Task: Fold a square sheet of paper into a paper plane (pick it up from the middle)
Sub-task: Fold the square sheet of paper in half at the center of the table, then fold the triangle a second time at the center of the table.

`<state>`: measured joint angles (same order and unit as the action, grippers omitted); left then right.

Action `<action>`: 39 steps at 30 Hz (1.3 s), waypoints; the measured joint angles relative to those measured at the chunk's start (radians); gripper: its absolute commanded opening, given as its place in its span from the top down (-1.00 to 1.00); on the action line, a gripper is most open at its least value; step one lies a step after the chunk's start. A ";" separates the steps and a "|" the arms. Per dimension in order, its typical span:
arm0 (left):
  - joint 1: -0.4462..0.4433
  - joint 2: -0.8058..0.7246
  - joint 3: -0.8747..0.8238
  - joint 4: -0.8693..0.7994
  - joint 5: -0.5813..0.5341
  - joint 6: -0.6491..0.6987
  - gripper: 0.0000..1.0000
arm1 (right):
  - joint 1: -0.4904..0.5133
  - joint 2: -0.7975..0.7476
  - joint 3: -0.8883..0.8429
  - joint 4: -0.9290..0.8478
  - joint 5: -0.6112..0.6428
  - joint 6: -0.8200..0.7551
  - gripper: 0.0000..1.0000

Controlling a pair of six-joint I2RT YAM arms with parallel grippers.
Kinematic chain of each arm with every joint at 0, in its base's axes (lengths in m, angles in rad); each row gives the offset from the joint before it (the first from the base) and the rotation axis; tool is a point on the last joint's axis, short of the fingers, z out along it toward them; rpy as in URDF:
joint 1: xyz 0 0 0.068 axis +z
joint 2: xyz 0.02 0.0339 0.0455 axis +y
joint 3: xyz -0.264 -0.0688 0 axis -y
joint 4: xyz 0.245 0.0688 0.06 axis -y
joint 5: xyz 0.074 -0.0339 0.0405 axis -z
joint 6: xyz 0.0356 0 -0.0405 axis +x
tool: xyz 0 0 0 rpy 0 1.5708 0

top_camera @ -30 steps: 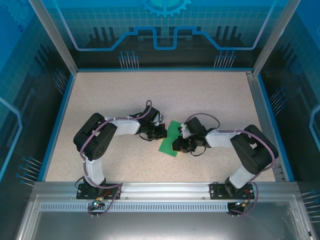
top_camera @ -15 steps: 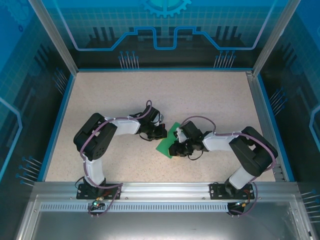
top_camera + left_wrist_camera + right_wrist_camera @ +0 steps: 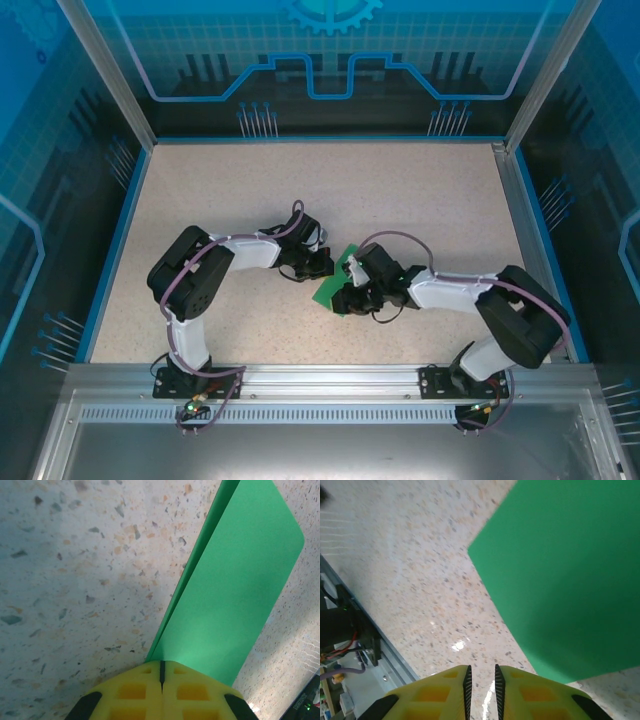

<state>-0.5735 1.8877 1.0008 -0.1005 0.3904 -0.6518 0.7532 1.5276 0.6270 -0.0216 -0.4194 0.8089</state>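
Square sheet of paper [image 3: 331,289] lies mid-table between the arms, doubled over once along a long crease, its layers slightly agape. The left gripper [image 3: 161,666] sits shut about midway along the long open edge; whether it pinches the paper is unclear. The right gripper [image 3: 481,672], jaws a slit apart and empty, hovers beside a corner. Nose and wing folds appear not yet made.

A lab robot cell: blue printed panels [image 3: 330,60], aluminium frame [image 3: 330,385], speckled table [image 3: 420,200].
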 measured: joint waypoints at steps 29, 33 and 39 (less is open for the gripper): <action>-0.031 -0.169 -0.056 -0.087 -0.077 -0.059 0.42 | -0.316 0.003 0.136 -0.219 0.088 -0.117 0.35; -0.030 -0.180 -0.059 -0.105 -0.097 -0.057 0.39 | -0.320 0.101 0.204 -0.228 0.121 -0.113 0.37; -0.024 -0.182 -0.061 -0.124 -0.108 -0.056 0.39 | -0.340 0.200 0.251 -0.225 0.123 -0.107 0.44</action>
<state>-0.5972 1.7061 0.9401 -0.2245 0.2829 -0.7082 0.4129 1.7275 0.8780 -0.2466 -0.2966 0.7021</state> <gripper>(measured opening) 0.307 0.290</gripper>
